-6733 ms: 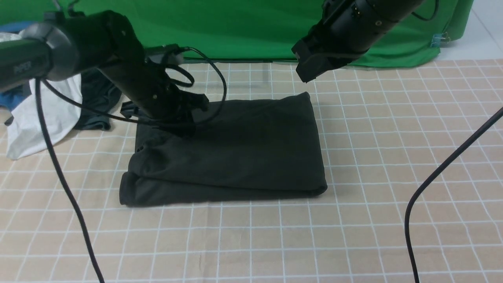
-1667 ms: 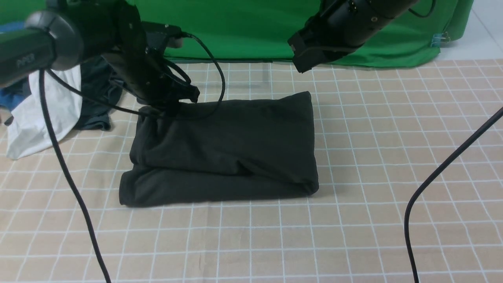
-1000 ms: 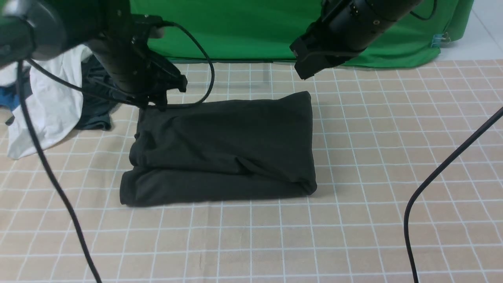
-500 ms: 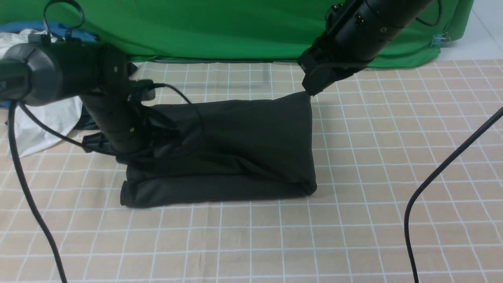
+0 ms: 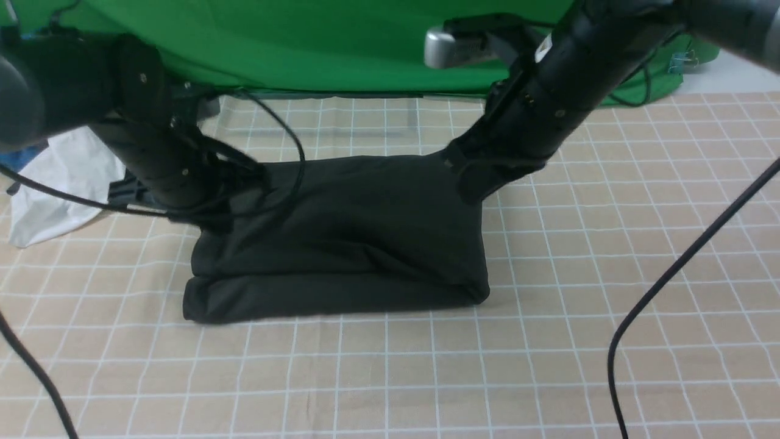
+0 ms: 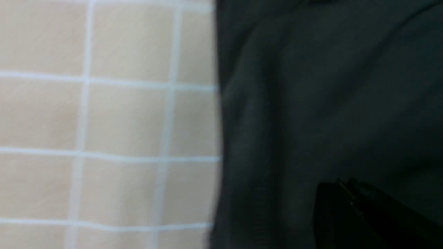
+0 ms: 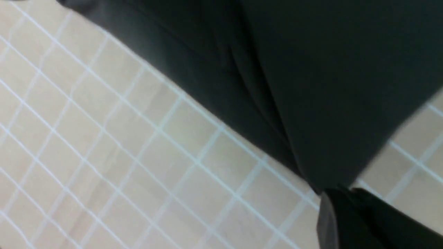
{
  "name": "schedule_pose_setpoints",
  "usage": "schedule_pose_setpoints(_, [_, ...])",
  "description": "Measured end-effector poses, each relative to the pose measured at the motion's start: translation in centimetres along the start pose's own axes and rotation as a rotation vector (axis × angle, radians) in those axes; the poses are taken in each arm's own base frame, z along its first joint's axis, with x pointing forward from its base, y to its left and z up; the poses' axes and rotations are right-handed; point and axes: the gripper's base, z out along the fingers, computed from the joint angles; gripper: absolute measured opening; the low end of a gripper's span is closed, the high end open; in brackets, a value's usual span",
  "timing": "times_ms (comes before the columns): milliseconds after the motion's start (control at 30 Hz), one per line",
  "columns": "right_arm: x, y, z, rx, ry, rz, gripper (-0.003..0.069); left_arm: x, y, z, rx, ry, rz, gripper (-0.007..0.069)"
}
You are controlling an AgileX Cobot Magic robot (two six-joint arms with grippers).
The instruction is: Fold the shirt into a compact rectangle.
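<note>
A folded black shirt (image 5: 341, 250) lay near the middle of a table (image 5: 548, 347) covered in beige cloth with a white grid. Its near edge rested flat as a thick roll of layers, roughly parallel to the table's near edge. Its far edge lay flat on the cloth. The left gripper (image 5: 247, 177) sat at the shirt's far left corner, jaws pressed together above the fabric. In the left wrist view a dark fingertip (image 6: 360, 214) showed against the black fabric, near the shirt's straight side edge. The right gripper (image 5: 466, 180) sat at the far right corner, jaws closed above the fabric and holding nothing. The right wrist view showed the fabric narrowing to a point below the fingertips (image 7: 342, 211). A green backdrop (image 5: 341, 49) hung along the table's far edge. A white garment (image 5: 55, 183) lay crumpled near the far left corner, apart from the shirt. A black cable (image 5: 670, 274) crossed the right side of the front view.
</note>
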Motion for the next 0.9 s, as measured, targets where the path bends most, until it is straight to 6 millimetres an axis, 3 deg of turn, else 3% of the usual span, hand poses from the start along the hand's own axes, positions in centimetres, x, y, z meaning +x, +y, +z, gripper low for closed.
schedule_pose_setpoints(133, [-0.7,0.2,3.2,-0.044,-0.025,0.034,0.007,-0.1,-1.2,-0.6,0.137,-0.012,-0.029,0.0013])
schedule_pose_setpoints(267, [-0.9,-0.3,7.7,-0.051,-0.016,0.065,0.007,0.2,-1.3,2.3,0.146,0.057,-0.038,0.0013])
schedule_pose_setpoints(467, [-0.2,-0.8,12.0,-0.053,0.046,0.063,0.007,0.9,-0.7,5.3,0.094,0.152,-0.019,0.0013])
schedule_pose_setpoints(633, [0.7,-1.8,13.5,0.007,0.126,0.029,0.007,1.1,0.1,5.4,0.043,0.185,0.013,0.0013])
schedule_pose_setpoints(900, [1.9,-2.9,12.9,0.138,0.265,0.029,0.007,1.1,2.4,5.1,0.009,0.231,-0.058,0.0013])
